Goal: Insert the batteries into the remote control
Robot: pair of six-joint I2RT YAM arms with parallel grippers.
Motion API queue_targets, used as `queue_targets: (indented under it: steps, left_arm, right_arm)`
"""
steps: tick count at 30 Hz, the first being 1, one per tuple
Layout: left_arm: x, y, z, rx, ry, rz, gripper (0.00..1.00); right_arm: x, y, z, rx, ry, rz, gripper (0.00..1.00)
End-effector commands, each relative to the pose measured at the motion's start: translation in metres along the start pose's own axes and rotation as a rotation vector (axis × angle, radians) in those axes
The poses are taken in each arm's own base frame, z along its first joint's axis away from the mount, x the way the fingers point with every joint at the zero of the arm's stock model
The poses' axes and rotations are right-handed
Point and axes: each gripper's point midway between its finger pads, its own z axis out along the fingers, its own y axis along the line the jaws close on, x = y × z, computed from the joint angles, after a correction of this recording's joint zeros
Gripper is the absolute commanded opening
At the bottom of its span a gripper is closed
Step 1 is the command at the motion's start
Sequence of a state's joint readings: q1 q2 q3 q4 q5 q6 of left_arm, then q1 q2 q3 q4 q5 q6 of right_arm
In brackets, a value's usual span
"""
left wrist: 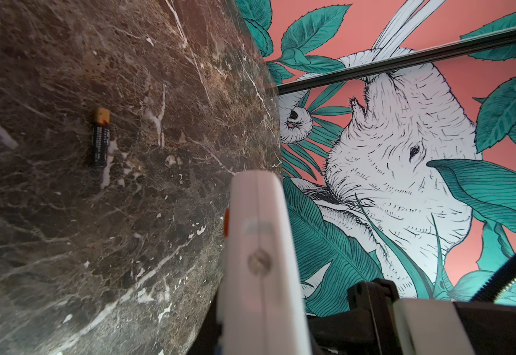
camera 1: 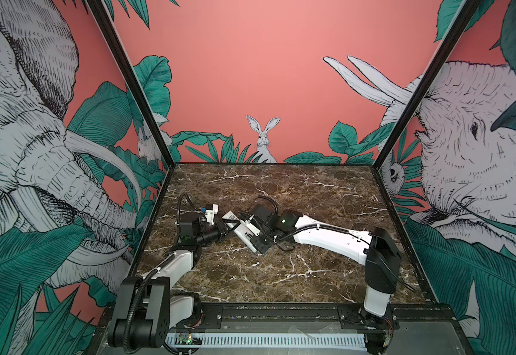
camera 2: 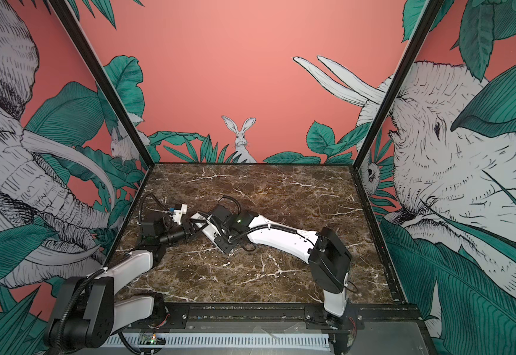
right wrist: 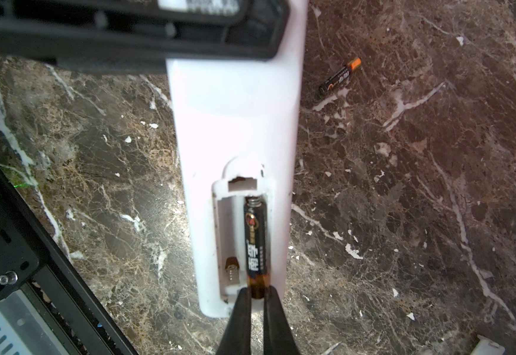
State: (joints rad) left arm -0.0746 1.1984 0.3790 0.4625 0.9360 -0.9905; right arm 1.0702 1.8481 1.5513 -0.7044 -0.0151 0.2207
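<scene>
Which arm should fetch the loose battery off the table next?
Right, probably: the left gripper clamps the remote control, while the right gripper only pinches the inserted battery, with the loose battery nearby.

2 batteries (right wrist: 255, 242) (right wrist: 339, 76) and 1 remote control (right wrist: 235, 123)

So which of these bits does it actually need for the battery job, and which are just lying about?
Needed: remote control, back up, bay open; inserted battery in that bay; loose battery on the table.
Lying about: marble table itself; small white piece at the picture's edge, cannot tell what.
</scene>
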Motion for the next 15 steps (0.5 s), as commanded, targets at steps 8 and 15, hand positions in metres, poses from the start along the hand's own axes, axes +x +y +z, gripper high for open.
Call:
queue_targets:
  steps: [8,15]
  left_arm:
    - [0.0032,-0.0231,-0.003,0.076,0.03,0.04,0.0]
    - [0.0032,-0.0238,-0.003,0.079,0.03,0.037,0.0]
  right_arm:
    - [-0.0136,0.0016,0.011,-0.005,-0.011,-0.003,0.08]
    - [-0.017,0.0024,0.0137,-0.006,-0.013,-0.015,0.06]
